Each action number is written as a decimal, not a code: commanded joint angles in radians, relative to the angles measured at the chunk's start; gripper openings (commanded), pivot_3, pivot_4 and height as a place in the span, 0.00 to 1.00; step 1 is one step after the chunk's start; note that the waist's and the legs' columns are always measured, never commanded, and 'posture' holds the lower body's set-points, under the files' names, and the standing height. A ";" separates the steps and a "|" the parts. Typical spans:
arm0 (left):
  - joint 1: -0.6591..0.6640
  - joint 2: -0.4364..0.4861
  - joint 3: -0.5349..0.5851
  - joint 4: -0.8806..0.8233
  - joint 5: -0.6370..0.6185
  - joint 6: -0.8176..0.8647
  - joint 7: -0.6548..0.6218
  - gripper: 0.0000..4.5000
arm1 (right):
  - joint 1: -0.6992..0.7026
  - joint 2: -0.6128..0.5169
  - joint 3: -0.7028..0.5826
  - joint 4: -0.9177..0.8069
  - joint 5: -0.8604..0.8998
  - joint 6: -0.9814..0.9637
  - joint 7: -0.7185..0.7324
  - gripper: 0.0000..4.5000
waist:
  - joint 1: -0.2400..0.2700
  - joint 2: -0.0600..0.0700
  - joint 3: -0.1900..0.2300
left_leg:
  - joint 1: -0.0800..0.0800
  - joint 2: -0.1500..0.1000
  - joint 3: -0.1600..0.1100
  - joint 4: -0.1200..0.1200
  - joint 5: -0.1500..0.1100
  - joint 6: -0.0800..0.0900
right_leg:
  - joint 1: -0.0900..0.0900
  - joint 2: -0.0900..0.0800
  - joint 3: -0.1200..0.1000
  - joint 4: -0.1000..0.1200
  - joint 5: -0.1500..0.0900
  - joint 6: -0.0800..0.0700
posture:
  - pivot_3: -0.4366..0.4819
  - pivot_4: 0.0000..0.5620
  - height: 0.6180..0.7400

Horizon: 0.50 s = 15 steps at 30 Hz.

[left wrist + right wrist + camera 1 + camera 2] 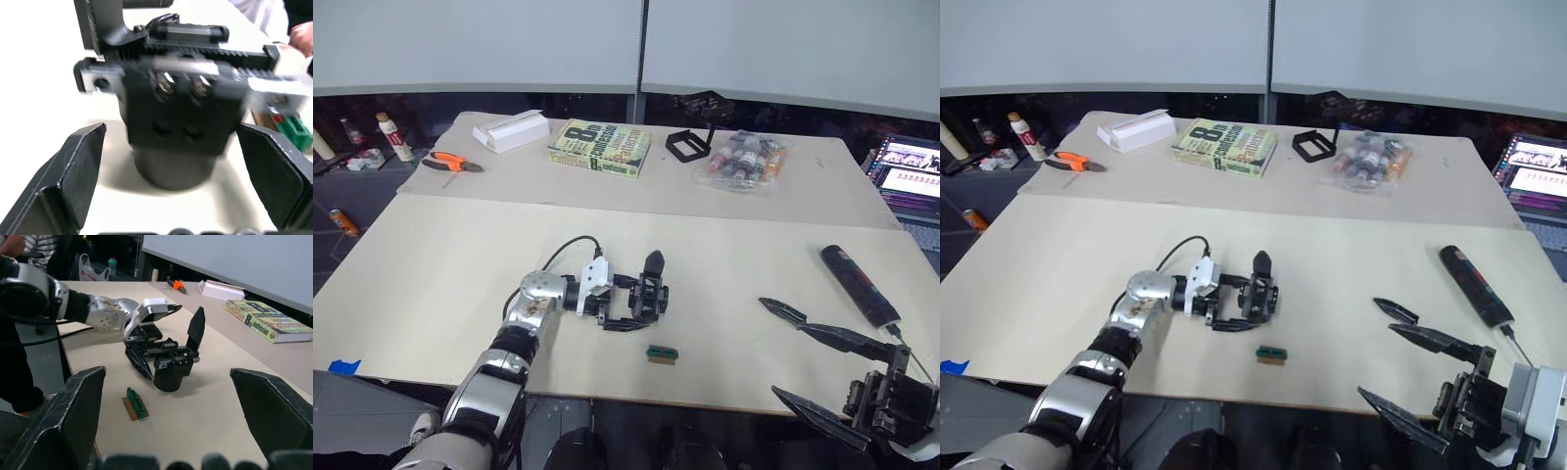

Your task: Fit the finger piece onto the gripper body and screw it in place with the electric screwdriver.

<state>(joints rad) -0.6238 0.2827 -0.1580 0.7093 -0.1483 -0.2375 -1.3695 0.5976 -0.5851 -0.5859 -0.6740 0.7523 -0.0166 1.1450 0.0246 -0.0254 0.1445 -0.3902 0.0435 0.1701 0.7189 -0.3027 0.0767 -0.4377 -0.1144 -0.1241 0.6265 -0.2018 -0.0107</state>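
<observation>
On the near cream table (440, 264), the left gripper (628, 305) has its fingers spread on either side of the gripper body (649, 294), which stands upright near the middle with one pointed finger sticking up; a small green-and-tan block (661, 353) lies just beside it on the near side. To the right, the finger piece (783, 310) lies flat and the electric screwdriver (860, 285) rests farther right, bit toward the near edge. The right gripper (808, 367) hovers at the near right corner, spread wide and holding nothing.
</observation>
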 commanded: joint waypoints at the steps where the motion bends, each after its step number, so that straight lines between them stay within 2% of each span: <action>1: 0.054 -0.013 -0.012 -0.158 -0.002 0.072 0.079 0.99 | -0.028 -0.020 0.013 -0.033 0.002 -0.001 -0.021 1.00 | -0.001 0.000 0.000 | 0.000 0.000 0.000 0.000 0.000 0.000 | 0.000 0.000 0.000 0.000 0.000 0.000 | 0.48 0.27 1.00; 6: 0.081 -0.055 -0.036 -0.202 0.032 0.119 0.191 0.99 | -0.081 -0.062 0.020 -0.024 0.019 0.032 -0.051 1.00 | 0.005 0.000 0.000 | 0.000 0.000 0.000 0.001 -0.001 0.001 | 0.001 -0.001 0.000 0.000 0.000 0.001 | 0.48 0.27 1.00; 10: 0.078 -0.062 -0.054 -0.205 0.039 0.133 0.207 0.99 | -0.097 -0.078 0.006 -0.002 0.031 0.042 -0.043 1.00 | 0.006 0.000 0.000 | 0.000 0.000 0.000 0.001 -0.001 0.001 | 0.001 0.000 0.000 0.000 0.000 0.001 | 0.48 0.27 1.00; 13: 0.073 -0.057 -0.058 -0.200 0.040 0.137 0.214 0.79 | -0.102 -0.080 0.001 0.009 0.031 0.042 -0.037 1.00 | 0.006 0.001 0.000 | 0.001 0.000 0.000 0.001 -0.001 0.001 | 0.001 0.000 0.000 0.000 0.000 0.001 | 0.48 0.27 1.00; 15: 0.067 -0.052 -0.061 -0.186 0.040 0.122 0.206 0.58 | -0.099 -0.077 -0.002 0.017 0.028 0.035 -0.029 1.00 | 0.006 0.001 0.000 | 0.001 0.000 0.000 0.001 -0.001 0.001 | 0.002 0.000 0.000 0.000 0.001 0.001 | 0.48 0.27 1.00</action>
<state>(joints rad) -0.5459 0.2303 -0.2063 0.5266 -0.1158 -0.1067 -1.1552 0.4962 -0.6554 -0.5611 -0.6551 0.7660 0.0256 1.1105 0.0309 -0.0248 0.1442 -0.3895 0.0433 0.1698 0.7201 -0.3033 0.0777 -0.4362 -0.1147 -0.1241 0.6266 -0.2013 -0.0100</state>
